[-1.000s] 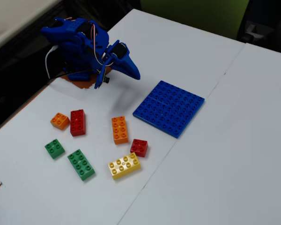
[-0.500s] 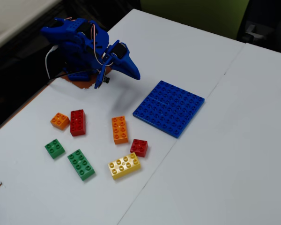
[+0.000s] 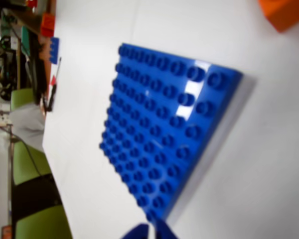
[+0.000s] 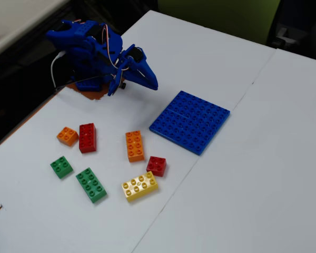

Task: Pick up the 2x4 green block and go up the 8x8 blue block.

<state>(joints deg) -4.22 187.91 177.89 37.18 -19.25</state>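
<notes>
My gripper (image 4: 150,81): I am hovering folded back near my base, above bare table, touching nothing; in the wrist view only two blue fingertips (image 3: 138,232) are showing at the bottom edge, lying close together with a thin gap, and nothing is sitting between them, though I cannot tell for sure whether the jaws are fully pressed together.

2x4 green block (image 4: 91,184): it is lying flat, studs up, at the near-left of the brick cluster in the fixed view, well apart from me and untouched; I am judging the pick has not begun.

Small green brick (image 4: 61,166): it is sitting just beside the oblong one, so I am needing to aim carefully for the longer piece.

8x8 blue block (image 4: 190,121): it is lying flat to the right of the bricks, clear on top, probably so a brick can land anywhere on it; it is filling my wrist view (image 3: 164,129).

Other bricks: two orange, two red and a yellow brick (image 4: 139,186) are spreading loosely, with gaps that are leaving room for my fingers.

Table (image 4: 253,200): it is white and smooth, with a seam running diagonally across it.

Room: green chairs (image 3: 35,169) and cluttered shelves are showing, blurred, beyond the table edge in the wrist view.
</notes>
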